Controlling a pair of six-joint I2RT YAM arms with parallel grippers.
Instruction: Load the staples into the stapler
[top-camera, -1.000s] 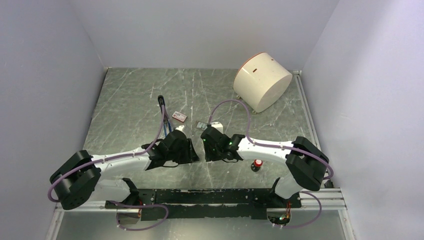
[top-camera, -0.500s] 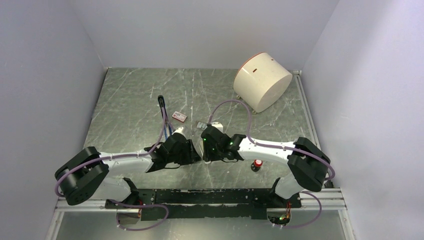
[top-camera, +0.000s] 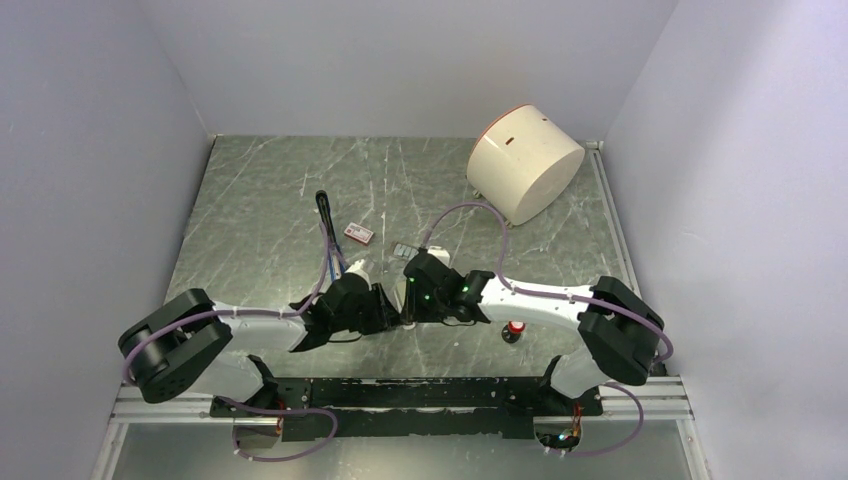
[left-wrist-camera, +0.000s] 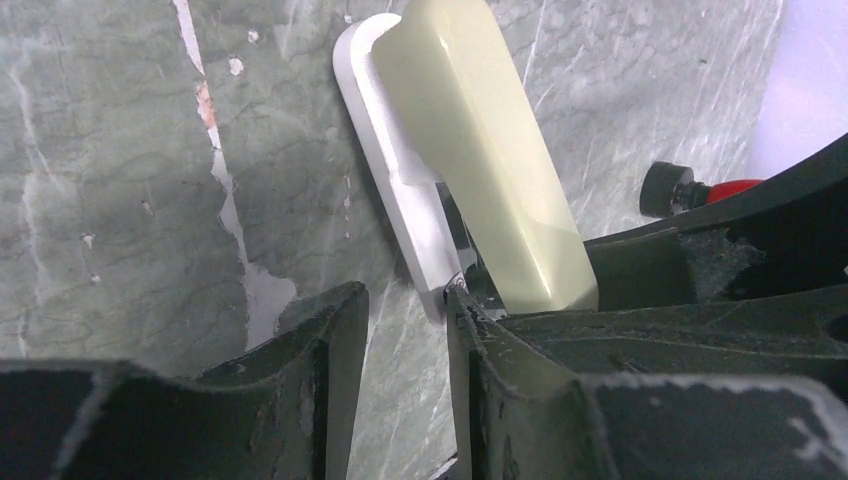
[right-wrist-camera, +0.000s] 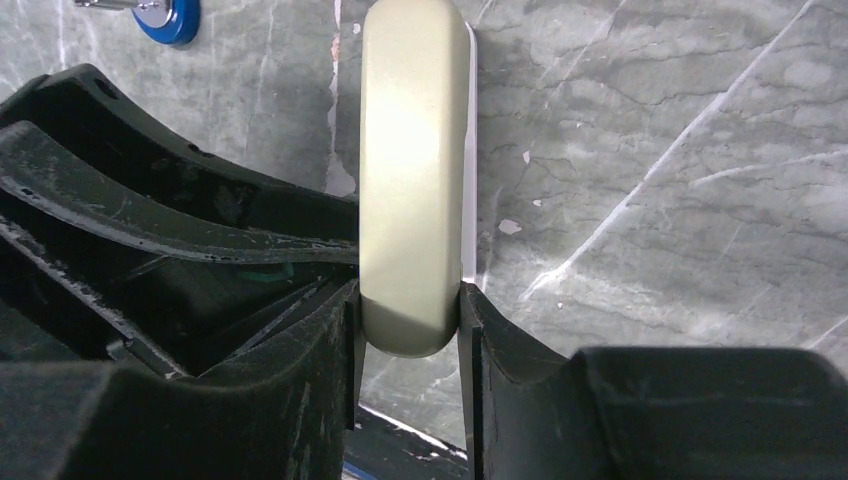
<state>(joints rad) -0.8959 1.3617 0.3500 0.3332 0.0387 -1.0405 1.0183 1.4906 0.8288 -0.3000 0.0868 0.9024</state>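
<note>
We see the right end effector (right-wrist-camera: 410, 300) clenched on 1 end of a beige-olive oblong plastic bar (right-wrist-camera: 412, 180) that has a white plate along its side. The left end effector (left-wrist-camera: 405, 310) is closing just beside that bar, holding nothing. The long black-and-blue tool (top-camera: 323, 208) and the small pinkish-red and white staples box (top-camera: 358, 232) lie near each other on the grey marbled bench (top-camera: 260, 190), beyond the 2 arms.
</note>
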